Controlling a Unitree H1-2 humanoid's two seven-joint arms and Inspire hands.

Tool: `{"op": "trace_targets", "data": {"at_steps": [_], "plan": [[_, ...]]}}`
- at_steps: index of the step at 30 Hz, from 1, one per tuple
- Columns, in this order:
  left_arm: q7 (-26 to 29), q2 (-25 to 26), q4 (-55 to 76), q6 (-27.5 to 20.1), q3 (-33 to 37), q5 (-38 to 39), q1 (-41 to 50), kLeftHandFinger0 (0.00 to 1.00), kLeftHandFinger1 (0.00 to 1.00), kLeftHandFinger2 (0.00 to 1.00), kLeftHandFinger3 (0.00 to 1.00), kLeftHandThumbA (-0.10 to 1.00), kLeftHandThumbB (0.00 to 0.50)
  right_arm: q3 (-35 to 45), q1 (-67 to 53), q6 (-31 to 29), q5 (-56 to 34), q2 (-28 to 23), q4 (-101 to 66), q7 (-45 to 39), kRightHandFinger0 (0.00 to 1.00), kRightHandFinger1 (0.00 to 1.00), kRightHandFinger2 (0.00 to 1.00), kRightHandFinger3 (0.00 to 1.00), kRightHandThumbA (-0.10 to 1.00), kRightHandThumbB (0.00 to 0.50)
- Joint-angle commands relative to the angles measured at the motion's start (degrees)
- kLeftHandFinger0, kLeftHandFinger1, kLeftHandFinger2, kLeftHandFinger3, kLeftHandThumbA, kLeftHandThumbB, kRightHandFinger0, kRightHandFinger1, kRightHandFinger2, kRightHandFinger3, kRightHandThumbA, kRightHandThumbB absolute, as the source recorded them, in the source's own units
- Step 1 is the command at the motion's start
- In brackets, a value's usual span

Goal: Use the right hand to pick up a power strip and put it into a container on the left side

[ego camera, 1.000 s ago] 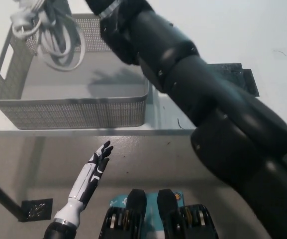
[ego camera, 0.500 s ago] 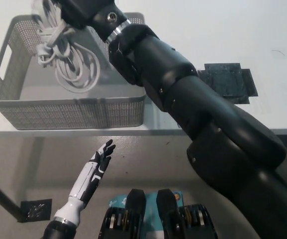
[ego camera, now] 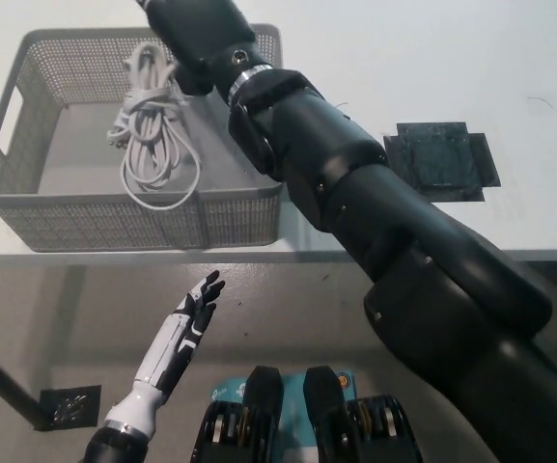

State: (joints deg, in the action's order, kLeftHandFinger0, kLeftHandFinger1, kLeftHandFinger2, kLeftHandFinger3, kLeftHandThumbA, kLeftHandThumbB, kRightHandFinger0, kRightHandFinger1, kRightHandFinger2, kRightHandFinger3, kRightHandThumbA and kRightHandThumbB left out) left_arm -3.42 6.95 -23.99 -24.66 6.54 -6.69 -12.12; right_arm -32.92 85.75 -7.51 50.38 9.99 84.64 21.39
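A grey mesh basket (ego camera: 143, 220) stands at the table's front left. Inside it is the white coiled cord (ego camera: 151, 130) of the power strip, its loops reaching down to the basket floor. The strip's body is hidden behind my black right hand (ego camera: 193, 37), which reaches over the basket's back right corner and stays shut on the top of the bundle. My right arm (ego camera: 375, 222) crosses the picture from the bottom right. Below the table's front edge my white left hand (ego camera: 180, 333) rests open, fingers apart, holding nothing.
A dark square patch (ego camera: 441, 159) lies on the white table (ego camera: 510, 68) to the right of my arm. The table's front edge (ego camera: 114, 257) runs just below the basket. A small dark tile (ego camera: 70, 405) lies on the floor at the lower left.
My right hand has carried the cord bundle rightward and down, from hanging above the basket's left part into the basket, where its loops now rest. The left hand has not moved.
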Motion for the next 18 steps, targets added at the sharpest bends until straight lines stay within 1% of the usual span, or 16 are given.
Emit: {"op": "trace_targets", "data": {"at_steps": [1, 2, 4, 6, 9, 10, 11, 12, 13, 14, 16, 17, 18], "plan": [[-0.9, 0.9, 1.8, -2.3, 0.4, -0.1, -1.5, 1.00, 1.00, 1.00, 1.00, 1.00, 0.163, 2.2, 10.0, 9.1, -4.8, 0.5, -1.8, -13.1, 1.00, 1.00, 1.00, 1.00, 0.66, 0.474], [-1.0, 0.8, 1.9, -2.3, 0.3, 0.0, -1.4, 1.00, 1.00, 1.00, 1.00, 1.00, 0.162, 2.2, 10.0, 9.1, -4.9, 0.4, -2.0, -13.3, 1.00, 1.00, 1.00, 1.00, 0.67, 0.484], [-1.2, 0.9, 1.9, -2.3, 0.4, 0.2, -1.5, 1.00, 1.00, 1.00, 1.00, 1.00, 0.157, 2.0, 10.2, 10.0, -4.8, 0.4, -2.0, -14.7, 1.00, 1.00, 1.00, 1.00, 0.70, 0.488], [-1.3, 0.9, 1.9, -2.3, 0.3, 0.1, -1.5, 1.00, 1.00, 1.00, 1.00, 1.00, 0.156, 1.4, 10.7, 11.3, -4.6, 0.2, -2.0, -17.4, 1.00, 1.00, 1.00, 1.00, 0.71, 0.490], [-1.3, 0.9, 2.1, -2.1, 0.3, -0.4, -1.6, 1.00, 1.00, 1.00, 1.00, 1.00, 0.147, 1.2, 12.0, 11.9, -5.1, -0.7, -2.0, -23.5, 1.00, 1.00, 1.00, 1.00, 0.67, 0.468], [-1.1, 1.0, 2.1, -2.3, 0.3, -0.8, -1.6, 1.00, 1.00, 1.00, 1.00, 1.00, 0.145, 2.0, 12.9, 12.2, -6.1, -1.1, -1.9, -27.6, 1.00, 1.00, 1.00, 1.00, 0.65, 0.452], [-1.1, 0.9, 2.0, -2.3, 0.3, -0.7, -1.6, 1.00, 1.00, 1.00, 1.00, 1.00, 0.144, 2.5, 13.4, 12.4, -6.7, -1.3, -1.8, -30.1, 1.00, 1.00, 1.00, 1.00, 0.65, 0.449], [-1.4, 0.9, 2.0, -2.1, 0.3, -0.4, -1.6, 1.00, 1.00, 1.00, 1.00, 1.00, 0.138, 2.6, 14.4, 12.9, -7.2, -1.7, -1.6, -34.4, 1.00, 1.00, 1.00, 1.00, 0.64, 0.475], [-1.5, 0.9, 2.0, -2.2, 0.3, -0.1, -1.6, 1.00, 1.00, 1.00, 1.00, 1.00, 0.137, 2.7, 15.3, 13.0, -7.5, -2.2, -1.4, -38.9, 1.00, 1.00, 1.00, 1.00, 0.62, 0.479], [-1.3, 0.9, 2.0, -2.3, 0.4, -0.4, -1.6, 1.00, 1.00, 1.00, 1.00, 1.00, 0.132, 3.0, 16.3, 11.8, -8.2, -2.8, -1.2, -44.0, 1.00, 1.00, 1.00, 1.00, 0.60, 0.468], [-1.2, 1.0, 2.0, -2.3, 0.5, -0.7, -1.6, 1.00, 1.00, 1.00, 1.00, 1.00, 0.128, 1.6, 17.7, 8.5, -7.4, -3.7, -1.0, -52.9, 1.00, 1.00, 1.00, 1.00, 0.67, 0.459], [-1.2, 1.0, 2.0, -2.3, 0.6, -0.7, -1.6, 1.00, 1.00, 1.00, 1.00, 1.00, 0.126, 1.3, 17.8, 8.1, -7.2, -3.8, -1.0, -53.8, 1.00, 1.00, 1.00, 1.00, 0.69, 0.460], [-0.9, 1.0, 1.9, -2.3, 0.7, -0.9, -1.9, 1.00, 1.00, 1.00, 1.00, 1.00, 0.123, 0.5, 18.3, 6.5, -6.6, -4.2, -1.1, -56.8, 1.00, 1.00, 1.00, 1.00, 0.72, 0.451]]}}
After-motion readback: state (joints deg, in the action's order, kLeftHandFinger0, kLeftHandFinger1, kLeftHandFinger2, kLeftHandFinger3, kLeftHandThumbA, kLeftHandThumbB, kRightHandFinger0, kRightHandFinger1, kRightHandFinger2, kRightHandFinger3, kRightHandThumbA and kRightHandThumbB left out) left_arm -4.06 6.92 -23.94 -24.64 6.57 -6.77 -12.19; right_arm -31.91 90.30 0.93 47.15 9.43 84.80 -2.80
